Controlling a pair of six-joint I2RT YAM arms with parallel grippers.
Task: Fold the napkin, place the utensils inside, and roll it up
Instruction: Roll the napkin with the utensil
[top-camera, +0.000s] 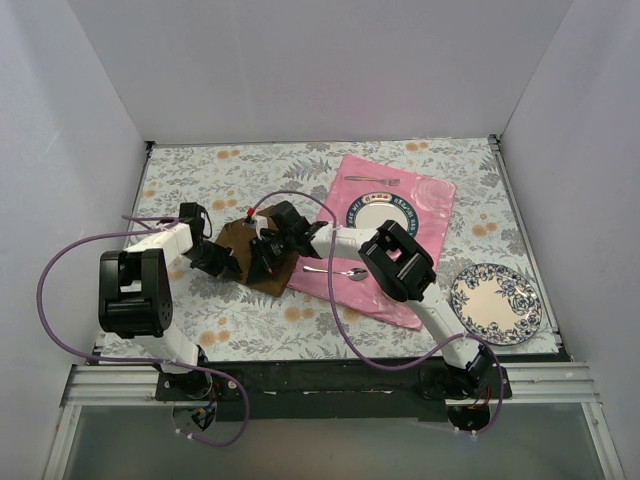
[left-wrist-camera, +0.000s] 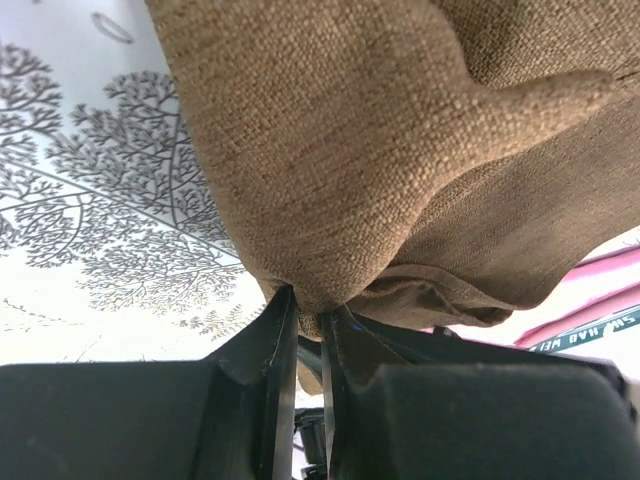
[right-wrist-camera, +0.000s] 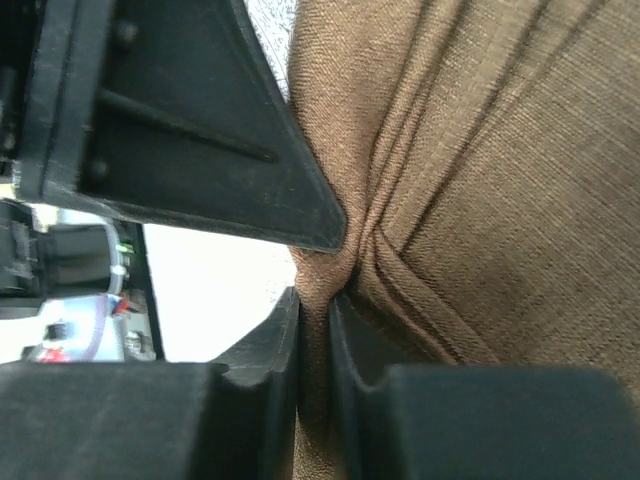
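Brown napkin (top-camera: 238, 240) mid-fold, both tools clamping it.
Reaching low and inward, the left gripper (left-wrist-camera: 306, 318) and right gripper (right-wrist-camera: 316, 305) are each pinching a bunched napkin edge beside the pink mat (top-camera: 432, 210); fork (top-camera: 372, 180) and spoon (top-camera: 337, 272) are lying on the mat, not yet wrapped or rolled.

Crumpled brown napkin (left-wrist-camera: 350, 150); fork (top-camera: 372, 180) well apart

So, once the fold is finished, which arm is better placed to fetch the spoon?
Right, probably. The spoon lies on the pink cloth near the right tool; the left tool sits across the napkin from it. Both tools pinch the napkin.
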